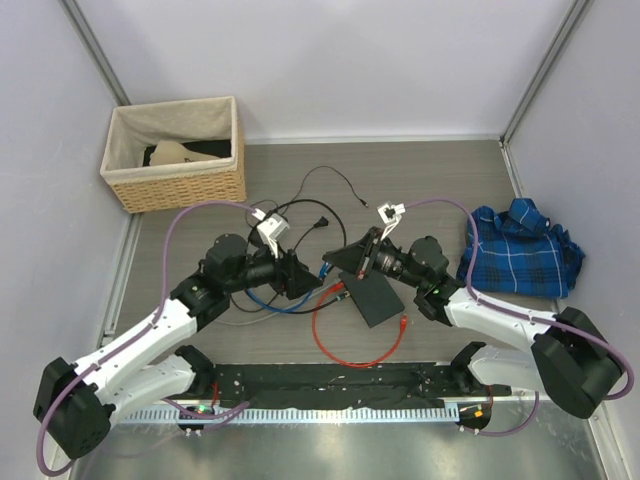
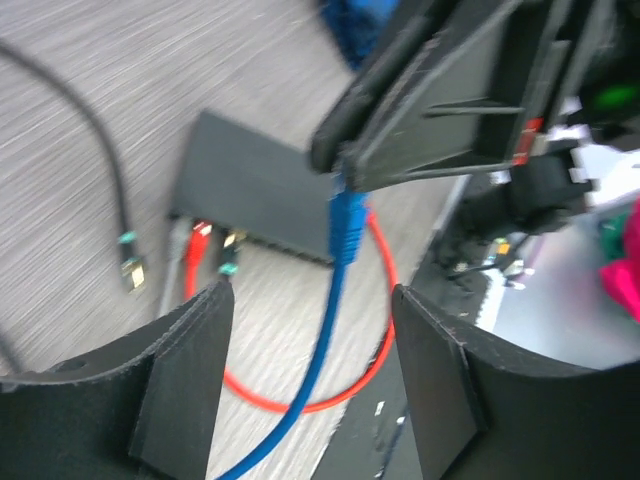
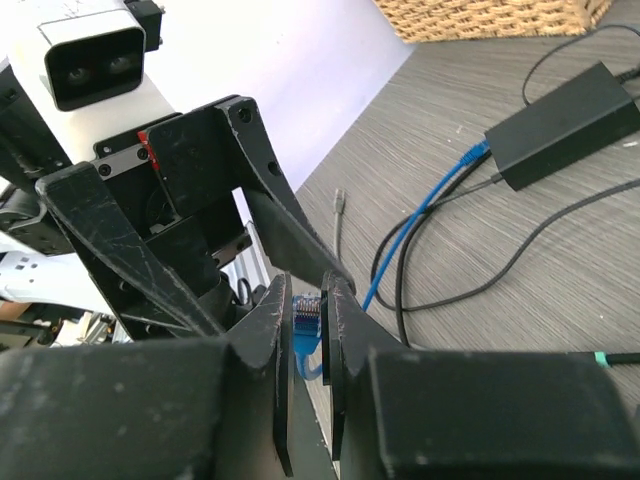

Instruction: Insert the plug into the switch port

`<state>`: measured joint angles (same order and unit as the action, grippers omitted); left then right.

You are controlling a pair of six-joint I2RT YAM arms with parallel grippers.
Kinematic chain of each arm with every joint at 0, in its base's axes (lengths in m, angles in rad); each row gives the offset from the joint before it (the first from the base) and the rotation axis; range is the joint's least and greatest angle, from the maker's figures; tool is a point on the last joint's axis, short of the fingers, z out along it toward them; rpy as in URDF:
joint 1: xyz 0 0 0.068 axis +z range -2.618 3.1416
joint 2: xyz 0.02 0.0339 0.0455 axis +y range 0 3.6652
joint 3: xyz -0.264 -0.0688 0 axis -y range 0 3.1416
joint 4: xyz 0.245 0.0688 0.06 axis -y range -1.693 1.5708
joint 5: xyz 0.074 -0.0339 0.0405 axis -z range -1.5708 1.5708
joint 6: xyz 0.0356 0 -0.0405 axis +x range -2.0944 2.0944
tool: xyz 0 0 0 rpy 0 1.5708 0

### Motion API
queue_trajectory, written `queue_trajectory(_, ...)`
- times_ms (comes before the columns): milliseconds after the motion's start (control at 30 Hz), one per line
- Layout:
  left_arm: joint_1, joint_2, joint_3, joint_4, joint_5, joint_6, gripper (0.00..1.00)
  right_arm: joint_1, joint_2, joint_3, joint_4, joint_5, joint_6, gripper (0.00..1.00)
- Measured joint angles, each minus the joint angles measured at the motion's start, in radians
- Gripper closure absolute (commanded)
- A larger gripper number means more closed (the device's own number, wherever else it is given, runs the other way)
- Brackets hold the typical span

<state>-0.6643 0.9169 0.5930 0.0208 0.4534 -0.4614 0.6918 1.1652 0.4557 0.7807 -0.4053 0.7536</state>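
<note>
Pinching blue plug (image 3: 307, 322) in right pincer (image 3: 310, 297), jaws narrow on it. Left pincer (image 2: 308, 300) wide, holding nothing. Switch (image 1: 378, 298) flat on table (image 1: 450, 190), just below right pincer, port edge facing my left side; right nearer.

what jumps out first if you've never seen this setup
Mid-table the two arms meet nose to nose: the right gripper pinches a blue plug, and the left gripper stands open facing it. Just below lies the flat black switch, with a red cable looped beside it. A wicker basket sits at the back left and a blue plaid cloth at the right.
</note>
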Motion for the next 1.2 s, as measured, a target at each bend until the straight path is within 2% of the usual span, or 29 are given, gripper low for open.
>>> queue_trajectory(200, 0.0, 0.041, 0.0, 0.107, 0.09, -0.044, 0.5, 0.0, -0.025, 0.0, 0.002, -0.01, 0.0, 0.99)
queue_trajectory(433, 0.0, 0.068, -0.016, 0.212, 0.125, -0.113, 0.67, 0.0, -0.029, 0.0, 0.001, -0.013, 0.001, 0.99)
queue_trajectory(633, 0.003, 0.064, -0.033, 0.242, 0.123, -0.14, 0.93, 0.0, -0.046, 0.0, 0.0, -0.016, -0.002, 0.99)
queue_trajectory(700, 0.003, 0.058, -0.042, 0.254, 0.122, -0.143, 0.98, -0.001, -0.046, 0.0, -0.003, -0.016, -0.002, 0.99)
queue_trajectory(833, 0.003, 0.04, -0.059, 0.268, 0.115, -0.153, 1.0, -0.001, -0.046, 0.0, -0.003, -0.02, -0.003, 0.99)
queue_trajectory(900, 0.003, 0.032, -0.063, 0.267, 0.109, -0.155, 1.0, 0.0, -0.046, 0.0, -0.004, -0.025, -0.006, 0.91)
queue_trajectory(933, 0.003, 0.027, -0.064, 0.264, 0.102, -0.154, 1.0, -0.001, -0.047, 0.0, -0.005, -0.026, -0.008, 0.76)
queue_trajectory(1033, -0.003, 0.012, -0.06, 0.217, 0.077, -0.123, 1.0, -0.002, -0.072, 0.0, -0.063, -0.023, -0.027, 0.55)
queue_trajectory(1200, -0.043, 0.004, -0.005, -0.003, -0.084, -0.006, 1.0, -0.034, -0.177, 0.02, -0.3, 0.052, -0.111, 0.39)
